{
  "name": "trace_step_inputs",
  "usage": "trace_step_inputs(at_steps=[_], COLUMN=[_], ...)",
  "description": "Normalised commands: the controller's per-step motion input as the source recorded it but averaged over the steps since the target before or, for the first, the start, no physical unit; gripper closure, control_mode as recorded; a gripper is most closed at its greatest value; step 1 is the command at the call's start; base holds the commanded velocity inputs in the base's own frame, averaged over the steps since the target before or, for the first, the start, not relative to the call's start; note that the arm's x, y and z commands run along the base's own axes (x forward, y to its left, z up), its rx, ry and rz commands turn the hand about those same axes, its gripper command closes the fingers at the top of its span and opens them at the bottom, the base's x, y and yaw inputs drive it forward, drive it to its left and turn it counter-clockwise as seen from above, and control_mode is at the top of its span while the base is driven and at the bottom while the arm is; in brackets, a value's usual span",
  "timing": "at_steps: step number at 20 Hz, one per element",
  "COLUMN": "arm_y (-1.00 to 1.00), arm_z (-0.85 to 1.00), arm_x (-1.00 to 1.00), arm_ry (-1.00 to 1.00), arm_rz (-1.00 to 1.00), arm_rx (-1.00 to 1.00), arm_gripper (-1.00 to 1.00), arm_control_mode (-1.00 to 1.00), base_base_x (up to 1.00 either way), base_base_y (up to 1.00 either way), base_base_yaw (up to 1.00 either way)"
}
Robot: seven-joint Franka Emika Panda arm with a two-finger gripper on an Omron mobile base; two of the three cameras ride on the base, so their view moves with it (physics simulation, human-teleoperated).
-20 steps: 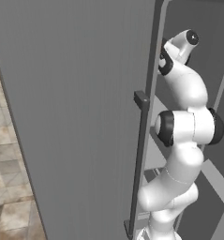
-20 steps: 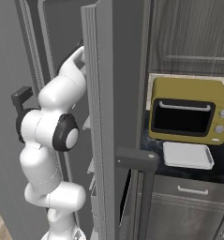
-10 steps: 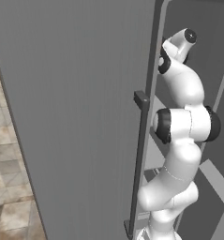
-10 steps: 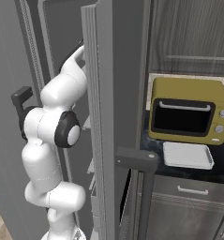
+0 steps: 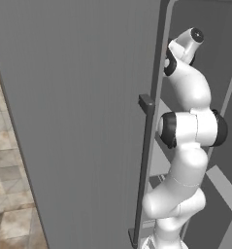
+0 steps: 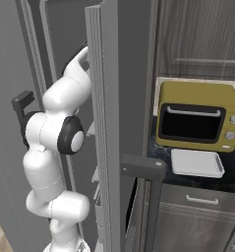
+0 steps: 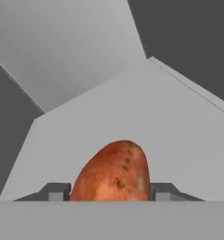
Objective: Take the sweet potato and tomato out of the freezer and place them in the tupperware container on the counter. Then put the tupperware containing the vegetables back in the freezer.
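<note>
**Barely begun: sweet potato between the fingers, nothing packed**

Here the sweet potato (image 7: 113, 171) sat between our gripper (image 7: 107, 191) tips, a tip (image 7: 57, 191) close against each flank, on a pale freezer (image 5: 78, 121) shelf stretching ahead of the hand. Whether we truly held it, we could not tell. Well off to the hand's right, the tupperware container (image 6: 196, 163) lay bare on the counter (image 6: 161, 170). Both vegetables and the return remained.

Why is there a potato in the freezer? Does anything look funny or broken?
Nothing looks broken or spilled. The sweet potato lies whole on a pale freezer shelf, between the gripper fingertips. The tupperware container sits flat on the counter before the microwave.
</note>
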Motion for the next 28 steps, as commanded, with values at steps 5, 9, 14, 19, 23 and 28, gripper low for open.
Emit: trace_step_inputs(at_steps=[5, 9, 14, 19, 23, 28], arm_y=[0.18, 0.09, 0.01, 0.00, 0.00, 0.04], arm_z=[-0.33, -0.09, 0.08, 0.14, 0.04, 0.00], arm_x=[0.00, -0.19, -0.74, -0.95, -1.00, -1.00], arm_ry=[0.03, -0.01, -0.18, -0.17, -0.07, 0.00], arm_rz=[0.01, 0.00, 0.00, 0.00, 0.00, 0.00], arm_rx=[0.00, 0.00, 0.00, 0.00, 0.00, 0.00], arm_gripper=[1.00, 1.00, 1.00, 1.00, 1.00, 1.00], arm_control_mode=[-1.00, -1.00, -1.00, -1.00, -1.00, -1.00], base_base_x=[0.00, 0.00, 0.00, 0.00, 0.00, 0.00], base_base_y=[0.00, 0.00, 0.00, 0.00, 0.00, 0.00], base_base_yaw=[0.00, 0.00, 0.00, 0.00, 0.00, 0.00])
